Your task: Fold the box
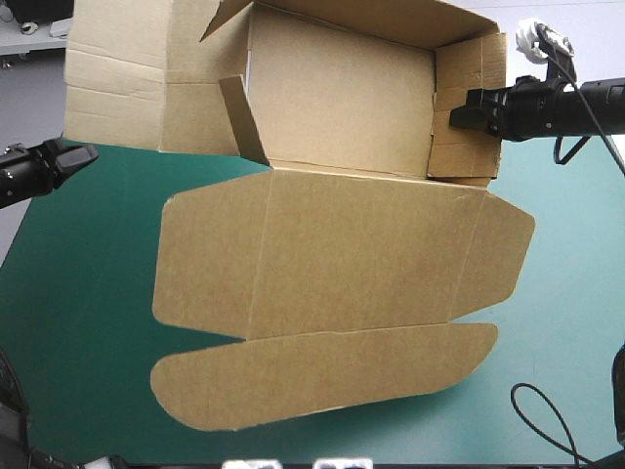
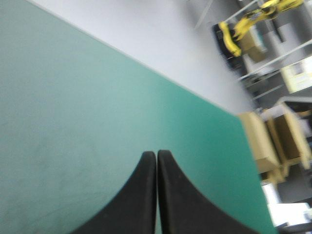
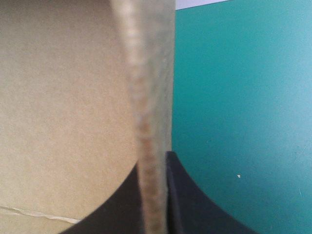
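From above, the box (image 1: 342, 98) lies across the teal-green cover (image 1: 88, 371), part formed. Its tray end is the end the two grippers flank. The far wall and the right wall (image 1: 469, 88) stand, and the lid (image 1: 361, 254) lies flat on the near side with its long tuck flap (image 1: 322, 376) nearest the robot.

The right gripper (image 1: 457, 114) comes in from outside the tray and is clamped onto the right wall, with the tray floor just ahead of its fingertips. The left gripper (image 1: 86, 154) hangs apart from the box, pointing at it with its fingers pressed together and nothing in them. Ahead of it and a little to the far side, a broad brown panel (image 1: 127, 78) lies spread outward (it looks like the box's own left wall not yet raised, though I cannot be sure). A small flap (image 1: 242, 117) leans at a tilt at the tray's left corner.

In the left wrist view, the two black fingers meet in one arch. Only bare cover lies under and ahead of them, and the table's edge is farther ahead. No board shows here.

In the right wrist view, the cut edge of a wall runs straight up between the fingers, which pinch it all but closed. Brown board fills one side of the gripper and open cover the other.

I judge the fold about half done: the right side is up and held. The left side remains to be raised and tucked, with the corner flap turned in.
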Robot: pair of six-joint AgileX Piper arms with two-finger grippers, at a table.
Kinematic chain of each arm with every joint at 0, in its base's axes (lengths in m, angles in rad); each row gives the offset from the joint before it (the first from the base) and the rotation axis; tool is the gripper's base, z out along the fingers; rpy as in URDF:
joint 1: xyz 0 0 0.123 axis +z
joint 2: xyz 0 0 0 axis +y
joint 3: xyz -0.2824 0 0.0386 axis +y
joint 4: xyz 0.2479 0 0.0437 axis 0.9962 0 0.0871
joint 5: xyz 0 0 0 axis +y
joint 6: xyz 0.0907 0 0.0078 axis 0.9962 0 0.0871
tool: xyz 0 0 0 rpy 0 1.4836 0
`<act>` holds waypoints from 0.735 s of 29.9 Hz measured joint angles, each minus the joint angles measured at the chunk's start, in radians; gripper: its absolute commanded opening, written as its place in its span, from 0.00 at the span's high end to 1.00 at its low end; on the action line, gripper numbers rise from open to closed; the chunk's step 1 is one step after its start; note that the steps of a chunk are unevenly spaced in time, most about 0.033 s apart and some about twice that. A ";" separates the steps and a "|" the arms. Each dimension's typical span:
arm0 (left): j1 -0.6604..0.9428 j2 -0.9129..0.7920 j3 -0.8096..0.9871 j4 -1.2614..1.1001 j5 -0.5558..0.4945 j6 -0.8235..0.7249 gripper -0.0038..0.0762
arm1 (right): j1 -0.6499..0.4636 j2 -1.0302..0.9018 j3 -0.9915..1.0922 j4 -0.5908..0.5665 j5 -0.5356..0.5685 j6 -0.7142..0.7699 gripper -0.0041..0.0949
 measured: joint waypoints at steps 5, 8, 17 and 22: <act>-0.063 0.010 0.000 -0.212 0.012 0.026 0.96 | 0.000 -0.018 -0.001 0.016 0.005 -0.020 0.98; -0.154 0.008 0.000 -0.249 0.013 0.032 0.96 | 0.000 -0.018 -0.001 0.026 0.005 -0.025 0.98; -0.366 0.004 0.000 -0.353 0.023 0.034 0.96 | 0.000 -0.018 -0.001 0.027 0.005 -0.037 0.97; -0.413 0.000 0.000 -0.362 0.021 0.034 0.96 | 0.000 -0.018 -0.001 -0.020 0.005 -0.037 0.97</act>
